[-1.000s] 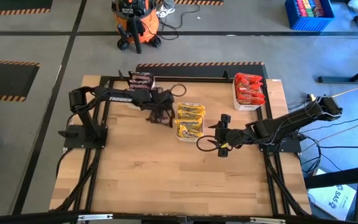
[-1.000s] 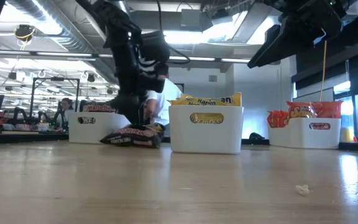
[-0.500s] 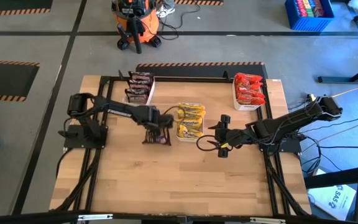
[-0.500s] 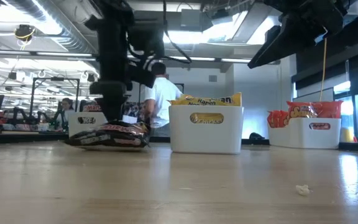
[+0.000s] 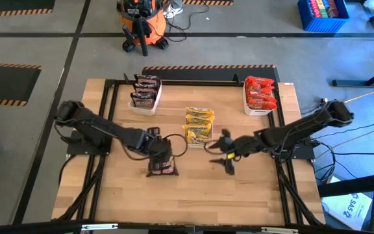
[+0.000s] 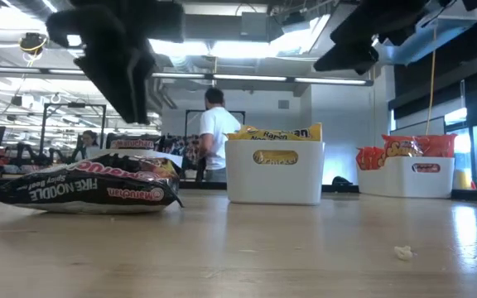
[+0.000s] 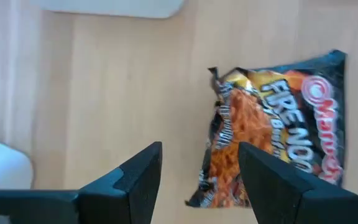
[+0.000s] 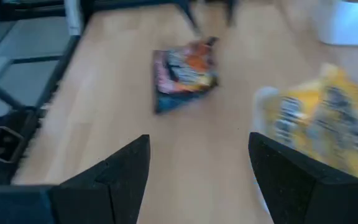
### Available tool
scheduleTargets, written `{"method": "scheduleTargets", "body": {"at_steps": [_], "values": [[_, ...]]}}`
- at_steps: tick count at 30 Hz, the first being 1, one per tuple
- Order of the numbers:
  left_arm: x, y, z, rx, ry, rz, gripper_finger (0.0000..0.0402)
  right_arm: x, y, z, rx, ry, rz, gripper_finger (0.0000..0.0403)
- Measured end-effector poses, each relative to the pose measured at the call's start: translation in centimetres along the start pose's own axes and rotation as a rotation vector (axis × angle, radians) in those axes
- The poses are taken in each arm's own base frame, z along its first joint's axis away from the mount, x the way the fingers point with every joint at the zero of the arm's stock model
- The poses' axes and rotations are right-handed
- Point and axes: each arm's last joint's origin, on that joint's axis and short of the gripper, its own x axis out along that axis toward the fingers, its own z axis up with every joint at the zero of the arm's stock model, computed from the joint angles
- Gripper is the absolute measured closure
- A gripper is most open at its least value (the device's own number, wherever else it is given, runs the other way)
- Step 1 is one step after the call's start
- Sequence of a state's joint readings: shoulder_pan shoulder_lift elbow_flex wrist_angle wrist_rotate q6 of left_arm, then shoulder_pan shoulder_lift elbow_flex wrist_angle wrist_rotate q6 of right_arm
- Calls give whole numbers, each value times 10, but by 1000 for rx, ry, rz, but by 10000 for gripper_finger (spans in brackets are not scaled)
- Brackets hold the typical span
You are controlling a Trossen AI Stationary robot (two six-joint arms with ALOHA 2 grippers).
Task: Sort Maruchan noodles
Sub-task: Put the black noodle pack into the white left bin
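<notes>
One dark Maruchan noodle packet (image 5: 162, 167) (image 6: 85, 185) (image 7: 278, 124) lies flat on the wooden table, left of centre and toward the near edge. My left gripper (image 5: 156, 149) (image 7: 199, 149) hangs open just above it on its far side, with the packet off to one side of its fingers. My right gripper (image 5: 226, 156) (image 8: 197, 186) is open in the air right of centre. Dark packets fill the far left tray (image 5: 145, 93), yellow packets the middle tray (image 5: 199, 125) and red packets the far right tray (image 5: 260, 94).
The three white trays stand across the far half of the table; the middle tray (image 6: 276, 172) is closest to both grippers. Bare wood spreads over the near half. A small crumb (image 6: 402, 251) lies near the front. A person in a white shirt (image 6: 216, 132) stands in the room behind.
My left gripper has swept from beside the middle tray toward the table's near edge, rolling as it went, and has risen at the end. The dark packet has slid along the table with it toward the near edge and lies flat. My right gripper has turned at the wrist.
</notes>
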State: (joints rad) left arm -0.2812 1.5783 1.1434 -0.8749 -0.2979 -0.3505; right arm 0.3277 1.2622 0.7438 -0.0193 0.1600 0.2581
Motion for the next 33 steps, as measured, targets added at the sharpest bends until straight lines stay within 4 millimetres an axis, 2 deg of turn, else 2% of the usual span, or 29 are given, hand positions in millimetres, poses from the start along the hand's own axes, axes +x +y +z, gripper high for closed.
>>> {"method": "scheduleTargets", "body": {"at_steps": [5, 8, 11, 14, 18, 21, 25, 28, 33], "values": [[9, -6, -31, -54, -14, 94, 196, 38, 31, -13, -56, -67, 116, 149], [28, -10, -52, -78, -11, 115, 196, 65, 42, -24, -63, -82, 140, 149], [44, -13, -69, -113, -56, 122, 196, 93, 49, -27, -69, -59, 130, 149], [57, -19, -79, -155, -82, 47, 196, 117, 55, -26, -92, -8, 112, 149], [59, -29, -73, -236, -172, -113, 196, 141, 61, -17, -141, 38, 91, 149], [55, -37, -65, -280, -271, -185, 196, 150, 64, -14, -180, 68, 37, 149], [51, -47, -56, -303, -371, -259, 196, 154, 62, -20, -181, 153, -30, 149], [49, -50, -57, -223, -380, -281, 196, 152, 60, -28, -157, 234, -57, 149], [47, -49, -54, -191, -421, -224, 196, 146, 76, -36, -192, 279, 3, 149]]}}
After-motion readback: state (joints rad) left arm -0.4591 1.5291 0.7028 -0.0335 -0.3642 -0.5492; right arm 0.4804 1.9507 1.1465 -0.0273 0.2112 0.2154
